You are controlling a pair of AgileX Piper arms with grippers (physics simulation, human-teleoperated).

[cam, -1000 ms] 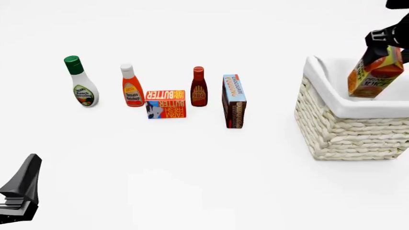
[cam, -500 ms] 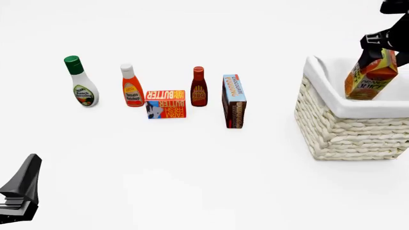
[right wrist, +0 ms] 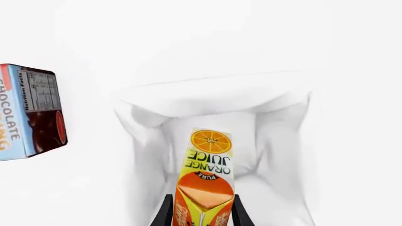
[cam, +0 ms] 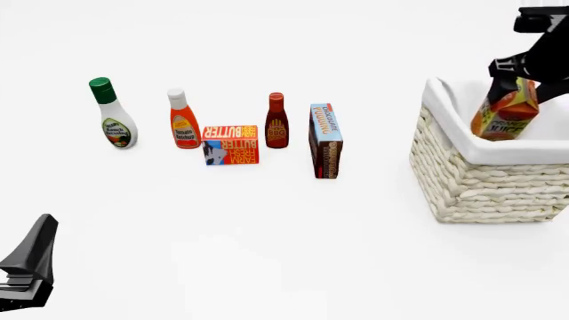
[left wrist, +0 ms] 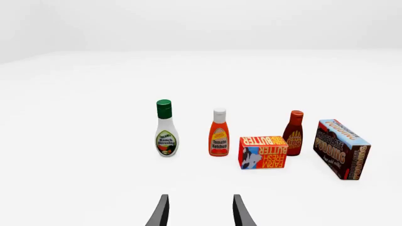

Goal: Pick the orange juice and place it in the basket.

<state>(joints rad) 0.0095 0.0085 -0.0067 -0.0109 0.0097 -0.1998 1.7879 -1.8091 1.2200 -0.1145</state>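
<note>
Right gripper (cam: 514,75) is clamped on the gabled top of the tall orange-and-yellow orange juice carton (cam: 505,113), 1 black finger on each side of it in the right wrist view. Carton hangs tilted, its lower part already below the rim of the large cream-white woven wicker basket (cam: 484,187), inside the white cloth lining; whether it touches the basket floor can't be told.

Left gripper (left wrist: 197,212) hangs low at the near left of the table, fingers parted with nothing between them.

Row on the table, well left of the basket: green-capped white ranch dressing bottle (cam: 113,115), white-capped orange ketchup bottle (cam: 183,120), flat red-and-blue butter box (cam: 230,145), dark red BBQ sauce bottle (cam: 276,121), brown-and-blue chocolate pudding box (cam: 326,141) standing on edge.
</note>
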